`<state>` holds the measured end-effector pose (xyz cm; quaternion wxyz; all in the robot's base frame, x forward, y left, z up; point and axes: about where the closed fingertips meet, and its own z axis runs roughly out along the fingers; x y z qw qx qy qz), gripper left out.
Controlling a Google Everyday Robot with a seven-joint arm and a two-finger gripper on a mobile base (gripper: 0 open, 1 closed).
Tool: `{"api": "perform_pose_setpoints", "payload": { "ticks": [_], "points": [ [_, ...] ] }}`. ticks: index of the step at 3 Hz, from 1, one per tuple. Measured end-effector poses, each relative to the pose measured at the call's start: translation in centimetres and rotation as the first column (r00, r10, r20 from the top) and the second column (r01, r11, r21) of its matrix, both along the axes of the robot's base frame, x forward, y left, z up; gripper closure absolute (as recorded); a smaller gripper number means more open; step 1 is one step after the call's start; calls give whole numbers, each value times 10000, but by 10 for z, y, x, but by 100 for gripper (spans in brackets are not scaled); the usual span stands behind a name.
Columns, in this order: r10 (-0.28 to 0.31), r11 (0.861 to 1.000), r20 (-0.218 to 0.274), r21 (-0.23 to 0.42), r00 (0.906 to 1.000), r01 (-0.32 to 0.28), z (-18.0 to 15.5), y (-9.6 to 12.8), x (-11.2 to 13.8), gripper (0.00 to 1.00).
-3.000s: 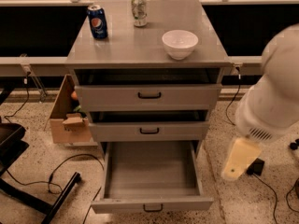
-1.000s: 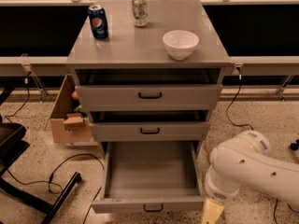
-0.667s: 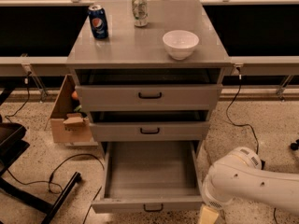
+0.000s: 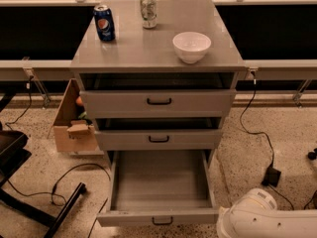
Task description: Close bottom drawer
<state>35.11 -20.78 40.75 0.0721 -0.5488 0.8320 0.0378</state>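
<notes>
The bottom drawer (image 4: pixel 161 187) of the grey cabinet (image 4: pixel 158 48) is pulled far out, a wide shallow empty tray with a slim front panel and a small black handle (image 4: pixel 162 221). The middle drawer (image 4: pixel 158 140) and the top drawer (image 4: pixel 157 102) above it stick out slightly. My white arm (image 4: pixel 267 219) lies low at the bottom right, just right of the open drawer's front corner. The gripper is right at the bottom frame edge.
On the cabinet top stand a blue soda can (image 4: pixel 104 23), a second can (image 4: pixel 147 4) and a white bowl (image 4: pixel 191 46). A cardboard box (image 4: pixel 74 123) sits left of the cabinet. Cables (image 4: pixel 64 182) and a black chair base (image 4: pixel 20 182) lie on the left floor, a power adapter (image 4: pixel 272 175) on the right.
My arm has swung down from the right of the cabinet to the floor level at the bottom right. The gripper has dropped to the bottom edge of the frame. The drawer has not moved.
</notes>
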Motion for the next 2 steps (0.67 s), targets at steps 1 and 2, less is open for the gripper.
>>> {"api": "perform_pose_setpoints", "payload": {
  "ticks": [1, 2],
  "points": [
    [53, 9999, -3, 99, 10000, -53, -8, 3, -2, 0],
    [280, 9996, -161, 0, 9995, -280, -26, 7, -10, 0]
  ]
}}
